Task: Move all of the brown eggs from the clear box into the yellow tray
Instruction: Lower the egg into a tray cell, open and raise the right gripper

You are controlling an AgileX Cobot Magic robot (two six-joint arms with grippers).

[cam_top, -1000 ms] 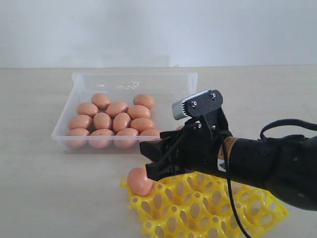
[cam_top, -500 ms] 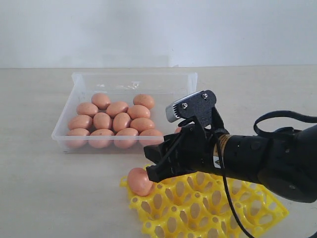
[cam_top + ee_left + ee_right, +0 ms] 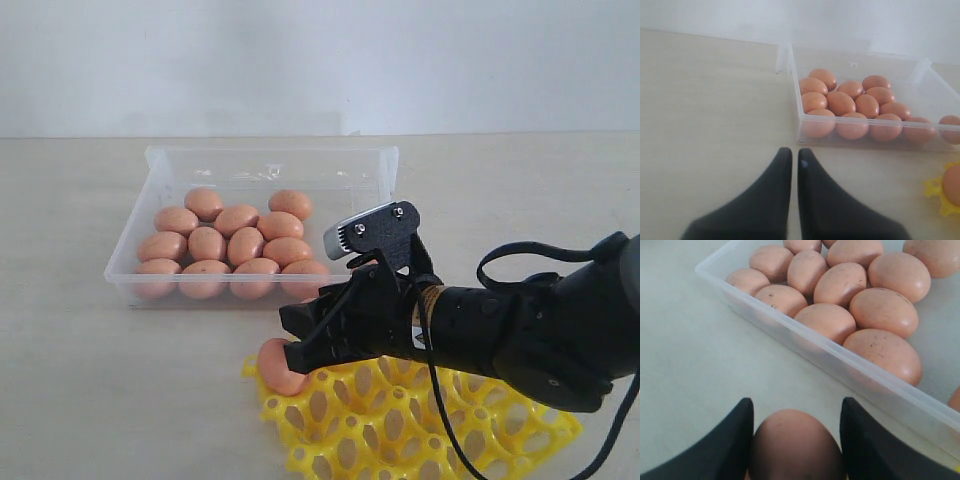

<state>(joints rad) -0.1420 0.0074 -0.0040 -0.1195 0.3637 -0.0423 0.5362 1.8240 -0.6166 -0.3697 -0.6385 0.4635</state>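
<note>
Several brown eggs [image 3: 235,245] lie packed in the clear box [image 3: 270,150] at the back left. In front of it the yellow tray [image 3: 400,420] sits on the table. One brown egg [image 3: 275,368] rests at the tray's back-left corner, with my right gripper [image 3: 292,345] shut on another. In the right wrist view the held egg [image 3: 795,445] fills the gap between the two black fingers [image 3: 737,440] of the right gripper [image 3: 797,401], with the box wall [image 3: 805,347] just beyond. My left gripper [image 3: 792,151] hovers shut over bare table, short of the box [image 3: 795,85].
The tray's other cups [image 3: 440,440] show open lattice. The right arm's black body and cable [image 3: 520,330] lie over the tray's back half. Bare table stretches left of the box [image 3: 60,330].
The right arm has swung lower and to the left over the tray. The egg at the tray's corner has stayed in place.
</note>
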